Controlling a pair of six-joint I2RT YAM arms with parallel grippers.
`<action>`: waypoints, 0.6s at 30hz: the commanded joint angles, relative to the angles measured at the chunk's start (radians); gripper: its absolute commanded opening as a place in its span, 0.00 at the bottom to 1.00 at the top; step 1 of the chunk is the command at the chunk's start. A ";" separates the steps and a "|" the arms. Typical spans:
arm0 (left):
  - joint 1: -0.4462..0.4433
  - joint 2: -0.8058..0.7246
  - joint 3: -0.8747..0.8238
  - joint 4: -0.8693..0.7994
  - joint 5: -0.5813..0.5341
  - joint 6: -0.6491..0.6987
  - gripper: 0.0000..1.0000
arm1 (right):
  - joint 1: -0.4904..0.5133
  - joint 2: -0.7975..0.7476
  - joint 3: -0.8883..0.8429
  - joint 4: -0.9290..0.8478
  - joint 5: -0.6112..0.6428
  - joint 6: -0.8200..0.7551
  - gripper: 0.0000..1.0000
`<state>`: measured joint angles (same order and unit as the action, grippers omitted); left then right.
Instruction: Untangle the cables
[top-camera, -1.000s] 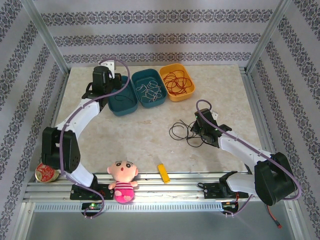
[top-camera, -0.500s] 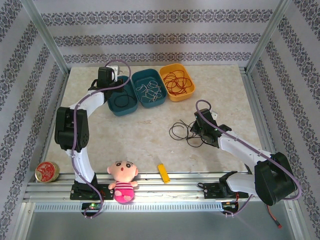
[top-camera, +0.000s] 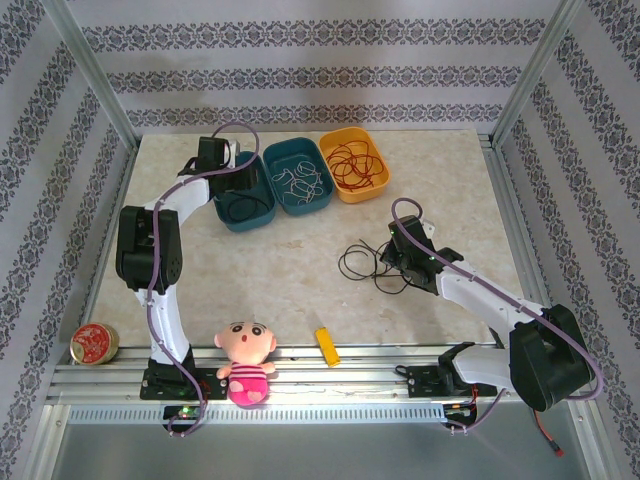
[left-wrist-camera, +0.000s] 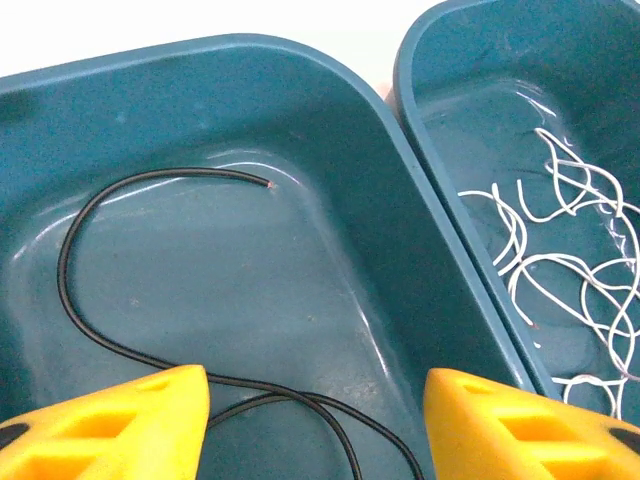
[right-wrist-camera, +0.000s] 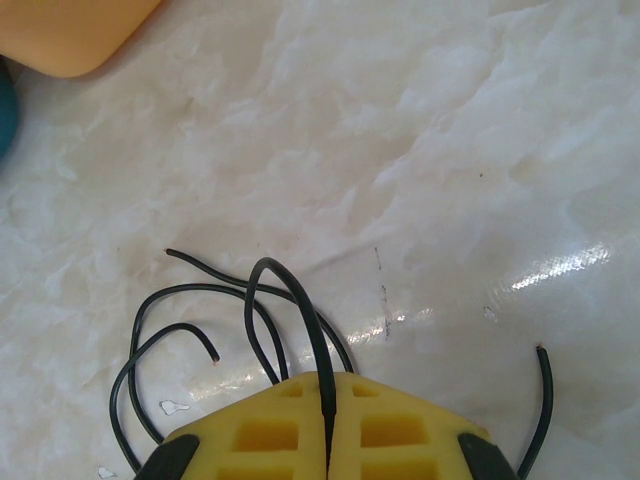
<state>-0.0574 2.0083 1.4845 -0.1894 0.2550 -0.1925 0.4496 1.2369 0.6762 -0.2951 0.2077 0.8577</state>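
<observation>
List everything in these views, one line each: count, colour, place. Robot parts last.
left tray: one, teal, far side of the table, left end of the row
middle tray: one, teal, next to the left tray
yellow tray: one, yellow-orange, right end of the row
tray cable: one, black, in the left tray
white cables: several, white, in the middle tray
red cables: several, red, in the yellow tray
table cables: a few, black, looped on the table
doll: one, pink, near edge
block: one, yellow, right of the doll
tin: one, red, near-left corner
table: one, pale marble
left gripper: yellow fingers, open over the left tray
right gripper: yellow fingers, shut on one of the table cables
</observation>
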 joint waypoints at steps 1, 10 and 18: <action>0.010 0.001 0.047 -0.075 0.000 -0.021 0.64 | 0.010 0.006 0.029 -0.002 0.002 -0.013 0.00; 0.009 -0.117 0.001 -0.087 0.062 -0.090 0.84 | 0.011 0.001 0.029 -0.002 -0.001 -0.016 0.00; -0.016 -0.340 -0.196 0.012 0.123 -0.173 1.00 | 0.020 -0.028 0.038 -0.006 -0.009 -0.019 0.00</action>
<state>-0.0601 1.7412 1.3437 -0.2268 0.3458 -0.3164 0.4549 1.2377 0.6804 -0.2958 0.2073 0.8577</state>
